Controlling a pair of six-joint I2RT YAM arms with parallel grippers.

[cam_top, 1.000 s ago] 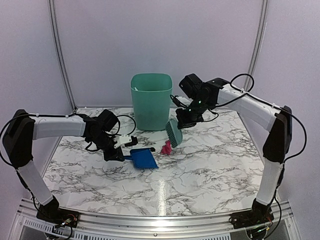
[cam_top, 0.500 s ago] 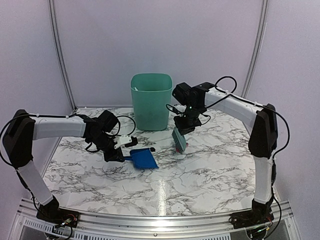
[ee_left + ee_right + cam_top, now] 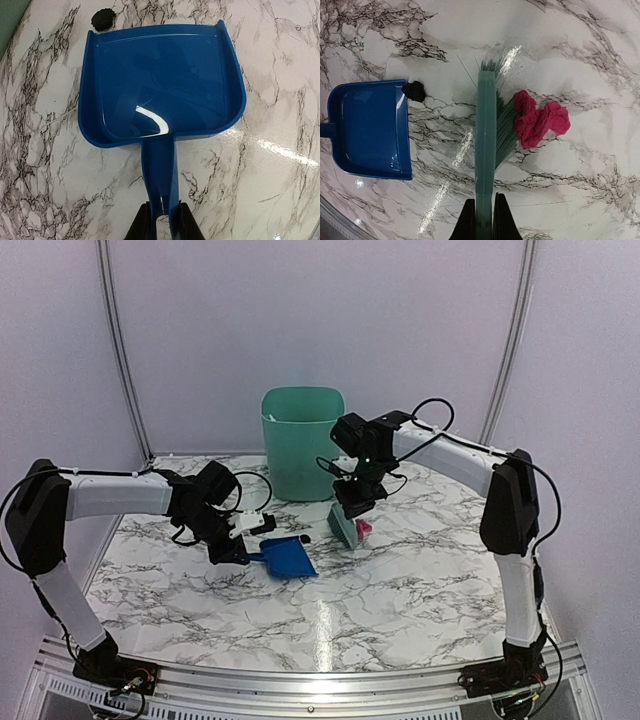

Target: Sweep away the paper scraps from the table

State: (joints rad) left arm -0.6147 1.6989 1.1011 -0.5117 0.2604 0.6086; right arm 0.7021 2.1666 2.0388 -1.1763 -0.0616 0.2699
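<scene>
Right wrist view shows you the right gripper [image 3: 482, 209] clamped on the green brush [image 3: 485, 125], its bristles touching the magenta scrap [image 3: 538, 121] on the table [image 3: 585, 55]. A black scrap [image 3: 414, 91] lies at the lip of the blue dustpan [image 3: 367, 132]. Your left gripper [image 3: 162, 216] pinches its handle.

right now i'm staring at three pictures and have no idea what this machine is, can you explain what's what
This is a two-armed robot bolted at the near edge of a marble-pattern table. The wide picture comes from a fixed camera above and behind it; the other two come from cameras on each wrist, looking past the fingers. The left gripper is shut on the handle of a blue dustpan, which rests on the table with nothing in it. The right gripper is shut on a green hand brush, its bristles against crumpled pink scraps. A black scrap lies by a corner of the dustpan's lip. A green bin stands behind.
</scene>
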